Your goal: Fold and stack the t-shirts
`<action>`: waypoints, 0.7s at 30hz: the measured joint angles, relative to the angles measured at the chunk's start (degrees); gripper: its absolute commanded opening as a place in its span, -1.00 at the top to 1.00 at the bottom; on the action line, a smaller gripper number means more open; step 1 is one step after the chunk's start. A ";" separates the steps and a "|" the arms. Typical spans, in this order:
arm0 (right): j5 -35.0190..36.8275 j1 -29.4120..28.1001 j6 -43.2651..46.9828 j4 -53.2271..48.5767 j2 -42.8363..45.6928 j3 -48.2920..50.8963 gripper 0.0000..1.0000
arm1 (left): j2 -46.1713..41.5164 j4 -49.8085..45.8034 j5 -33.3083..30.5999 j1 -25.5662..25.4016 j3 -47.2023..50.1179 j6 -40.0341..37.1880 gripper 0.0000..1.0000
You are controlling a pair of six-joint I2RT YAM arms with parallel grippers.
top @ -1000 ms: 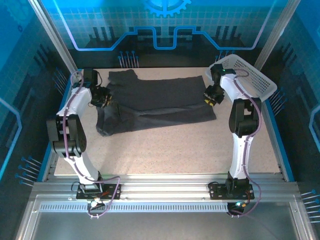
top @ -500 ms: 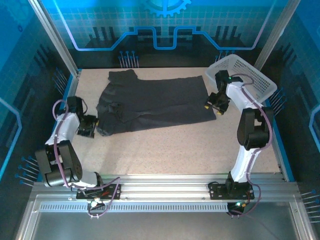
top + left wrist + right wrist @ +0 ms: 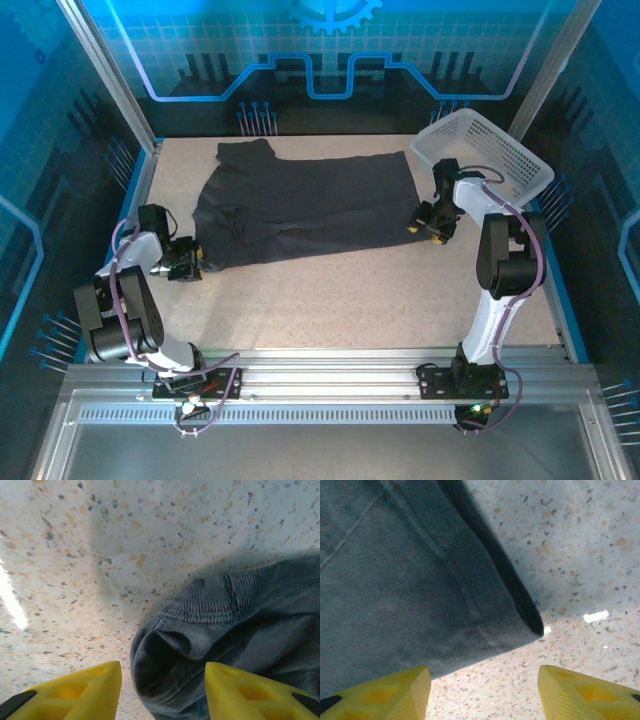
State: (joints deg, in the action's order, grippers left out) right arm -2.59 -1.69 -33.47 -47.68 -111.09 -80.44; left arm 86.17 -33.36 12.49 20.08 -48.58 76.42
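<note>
**Item 1, grippers, count two.**
- The left gripper (image 3: 186,266) is found at the table's (image 3: 350,295) 9 o'clock side, nearest the bases. In its wrist view the left gripper (image 3: 162,682) is seen with yellow fingers (image 3: 75,692) spread. A rumpled, ribbed edge of cloth lies between and just past them, and nothing is pinched.
- The right gripper (image 3: 428,224) is found a little farther out, at the 3 o'clock side. In its wrist view the right gripper (image 3: 485,680) is likewise spread and empty, with bare table between the tips.

**Item 2, t-shirt (image 3: 310,200), count one.**
- It is dark charcoal and laid mostly flat at mid-table, toward the far half.
- Its long axis runs from 9 to 3 o'clock across the table, and a sleeve reaches toward 11 o'clock.
- From the left gripper it lies toward 2 o'clock, with its bunched near-left corner (image 3: 210,645) at the tips.
- From the right gripper it lies toward 10 o'clock, with its folded near-right corner (image 3: 420,580) just ahead of the tips.
- Each arm is judged about equally near its own corner, the left marginally closer. A two-handed pinch along the near edge is judged to be the coming move.

**Item 3, white mesh basket (image 3: 500,150), count one.**
- It stands at the far 2 o'clock corner, beside the shirt and apart from it.
</note>
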 measured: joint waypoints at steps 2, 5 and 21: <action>0.04 0.17 0.20 0.04 -0.85 0.00 -0.18 | 1.09 0.98 0.85 -0.22 0.17 1.31 0.16; 0.55 0.35 0.37 0.20 -1.77 0.00 -0.18 | 1.55 1.95 1.53 -1.09 0.72 2.60 0.31; 2.60 0.48 0.07 -0.22 -6.91 -4.55 1.00 | 2.25 -4.90 1.07 1.81 -2.14 -2.64 1.00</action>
State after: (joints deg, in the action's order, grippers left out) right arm 0.01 -1.21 -33.41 -47.90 -117.99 -84.99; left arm 88.42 -38.26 13.56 21.89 -50.72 73.78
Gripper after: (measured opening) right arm 0.046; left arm 0.054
